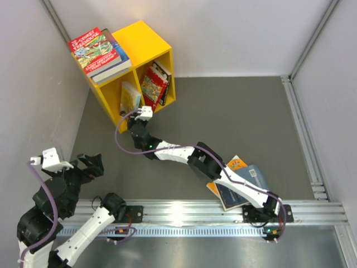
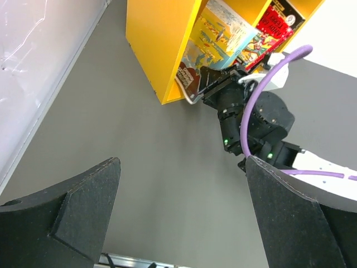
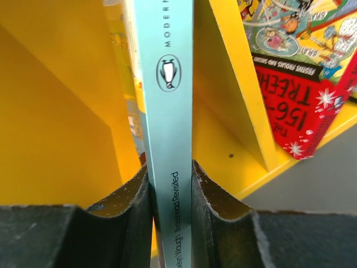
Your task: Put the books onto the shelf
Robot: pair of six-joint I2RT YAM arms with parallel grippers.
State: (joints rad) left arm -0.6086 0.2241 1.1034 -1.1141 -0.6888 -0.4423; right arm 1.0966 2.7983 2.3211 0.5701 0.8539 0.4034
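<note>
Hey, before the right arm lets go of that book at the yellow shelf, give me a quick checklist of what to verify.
1. Grip: jaws of the right gripper clamp the pale blue-spined book: ok.
2. Compartment: the book goes in left of the divider, into the left half of the shelf: ok.
3. Book's lower edge resting on the compartment floor: cannot tell.
4. Left gripper well away from the shelf, jaws open: ok.
5. All books shelved: not ok; loose books lie outside it.
</note>
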